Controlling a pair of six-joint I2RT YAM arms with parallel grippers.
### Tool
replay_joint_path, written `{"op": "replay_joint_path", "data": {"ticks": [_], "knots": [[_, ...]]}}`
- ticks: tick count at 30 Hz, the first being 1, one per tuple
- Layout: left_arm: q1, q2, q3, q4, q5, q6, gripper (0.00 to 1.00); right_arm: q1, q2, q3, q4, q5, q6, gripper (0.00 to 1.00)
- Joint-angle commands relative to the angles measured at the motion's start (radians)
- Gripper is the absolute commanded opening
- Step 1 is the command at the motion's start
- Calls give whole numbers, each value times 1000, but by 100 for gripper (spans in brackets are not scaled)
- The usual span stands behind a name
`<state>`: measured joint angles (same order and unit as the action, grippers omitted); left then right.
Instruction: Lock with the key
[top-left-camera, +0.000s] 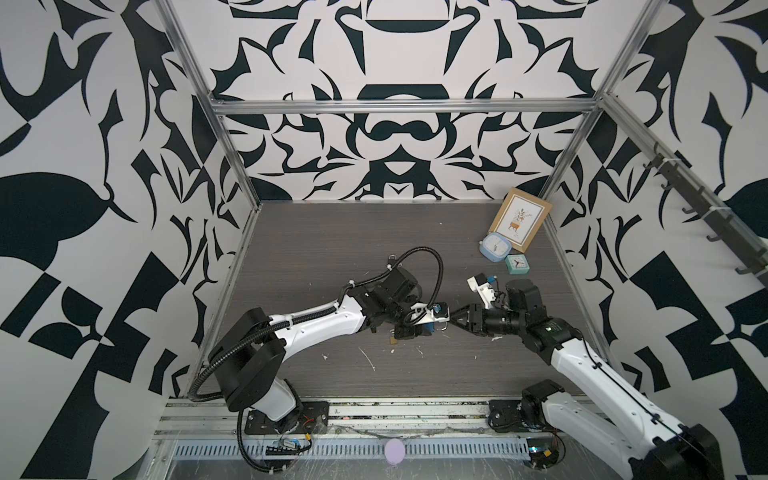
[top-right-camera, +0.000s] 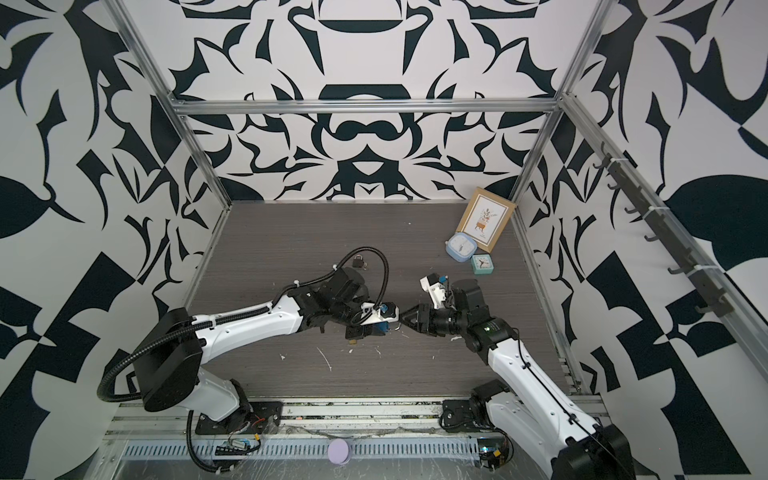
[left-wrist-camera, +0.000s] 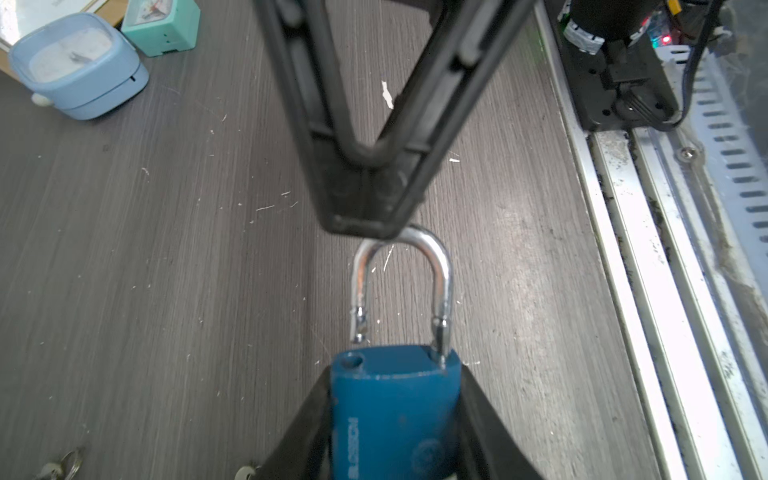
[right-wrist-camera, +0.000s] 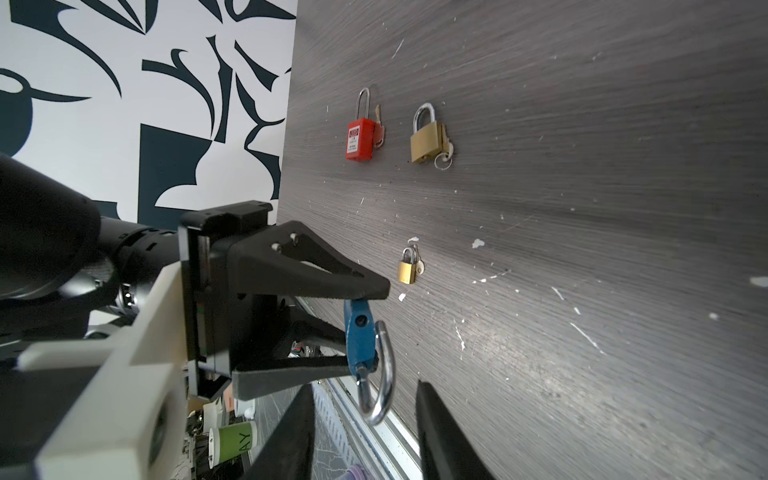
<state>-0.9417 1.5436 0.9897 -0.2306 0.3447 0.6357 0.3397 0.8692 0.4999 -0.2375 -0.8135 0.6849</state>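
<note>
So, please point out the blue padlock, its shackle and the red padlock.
blue padlock (left-wrist-camera: 395, 415), left wrist view, on its body.
shackle (left-wrist-camera: 442, 274), left wrist view, on its seated leg.
red padlock (right-wrist-camera: 359, 139), right wrist view, on its body.

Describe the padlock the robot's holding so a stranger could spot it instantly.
Start at the middle of the grey table. There the left gripper clamps the blue padlock, shackle open. Its neighbours, a red padlock and brass padlocks, lie loose.

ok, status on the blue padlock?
Left tool shut on blue padlock. Shackle open, one leg out. Right tool open around shackle top. Nothing in the way.
</note>
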Motion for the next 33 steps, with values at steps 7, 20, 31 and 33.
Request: {"op": "replay_joint_path", "data": {"ticks": [7, 20, 31, 33], "knots": [[4, -26, 11, 9, 60, 53, 0, -3, -18, -44, 71, -82, 11, 36], [5, -20, 13, 51, 43, 15, 0, 2, -5, -64, 156, -103, 56, 7], [4, -32, 10, 89, 44, -13, 0, 22, 31, -64, 194, -92, 65, 0], [4, -40, 9, 106, 36, -21, 0, 28, 37, -66, 195, -90, 68, 0]]}}
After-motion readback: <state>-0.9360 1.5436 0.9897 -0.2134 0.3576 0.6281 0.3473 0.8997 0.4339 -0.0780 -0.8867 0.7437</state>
